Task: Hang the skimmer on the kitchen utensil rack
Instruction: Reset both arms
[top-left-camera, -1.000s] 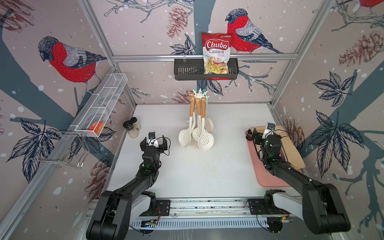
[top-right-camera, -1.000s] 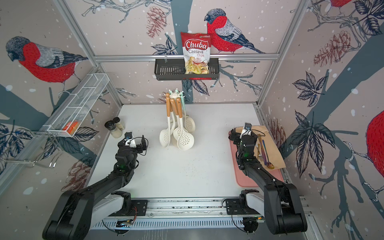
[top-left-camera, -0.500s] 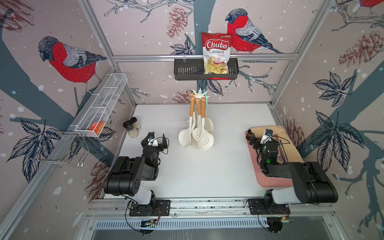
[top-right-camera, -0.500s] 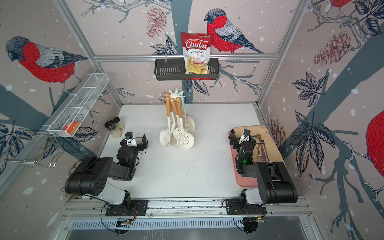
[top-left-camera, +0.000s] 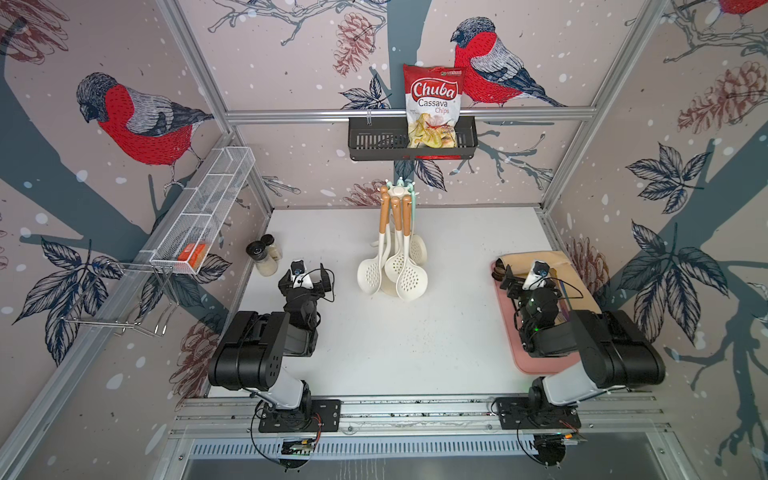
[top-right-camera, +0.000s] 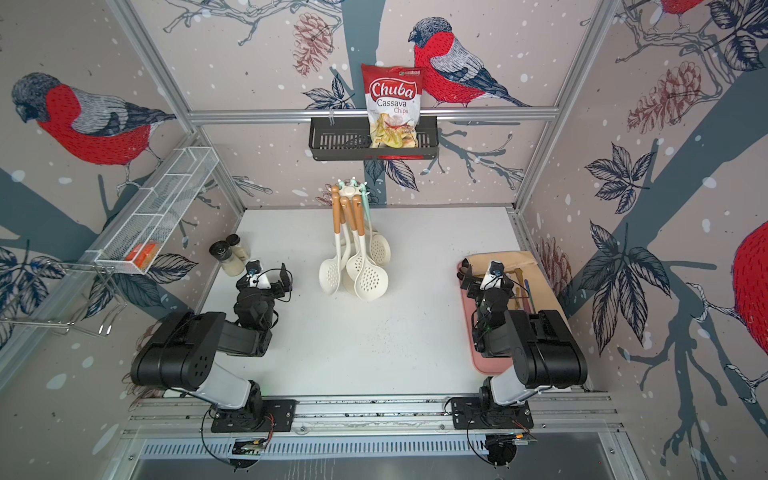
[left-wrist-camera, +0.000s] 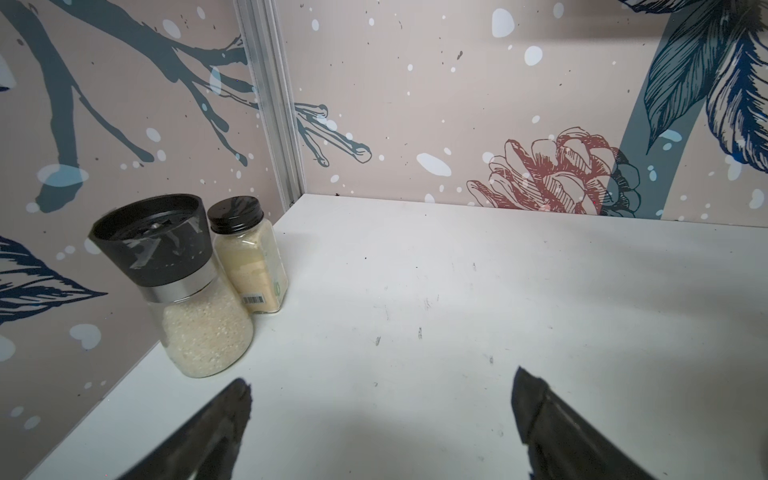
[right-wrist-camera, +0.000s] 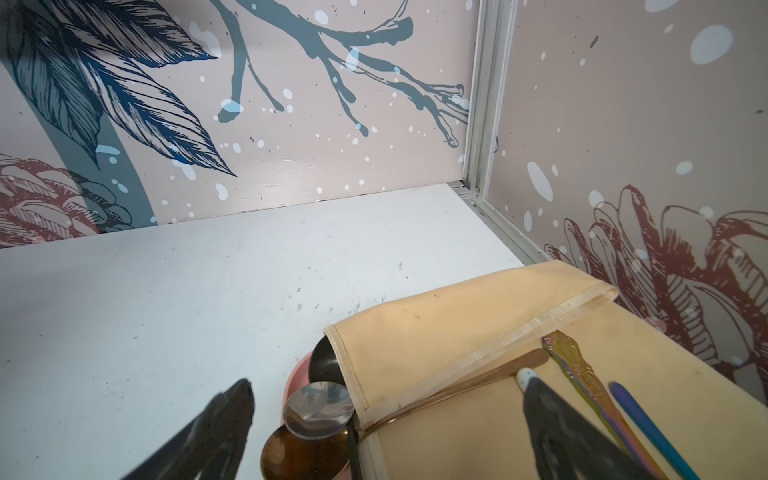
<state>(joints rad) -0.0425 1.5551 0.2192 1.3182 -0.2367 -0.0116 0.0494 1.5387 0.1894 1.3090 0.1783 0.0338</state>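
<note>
1. In both top views, the kitchen utensil rack (top-left-camera: 398, 191) (top-right-camera: 348, 191) stands upright at the back middle of the table (top-left-camera: 415, 340). I take the skimmer (top-left-camera: 411, 277) (top-right-camera: 371, 283) to be the round perforated one on the rack's near side. Its handle is hooked on a top arm, so its long axis runs straight down the pole and the bowl sits low by the rack's base. Other pale slotted utensils hang just beside it.
2. Also in both top views, the left claw (top-left-camera: 306, 279) (top-right-camera: 269, 277) is on the rack's left-arm side, wide open and empty. The right claw (top-left-camera: 528, 277) (top-right-camera: 486, 276) is on the rack's other side, also spread wide with nothing in it. Both arms are folded low. The rack lies ahead of both claws and between them, and the left claw is the nearer of the 2.
3. In the left wrist view, the left claw (left-wrist-camera: 382, 380) shows 2 fingers far apart over bare table. A grinder (left-wrist-camera: 183, 291) and a spice jar (left-wrist-camera: 249, 257) stand touching each other. The rack is out of this frame.
4. In the right wrist view, the right claw (right-wrist-camera: 389, 385) gapes over a cloth roll (right-wrist-camera: 457, 332) with spoons (right-wrist-camera: 318, 409) poking out onto a pink tray (right-wrist-camera: 297, 374). The rack is not seen here either.
5. My judgement is that the skimmer is already hung, with no grasp left to make. Any re-approach would suit the left arm, going for the vertical handle.
</note>
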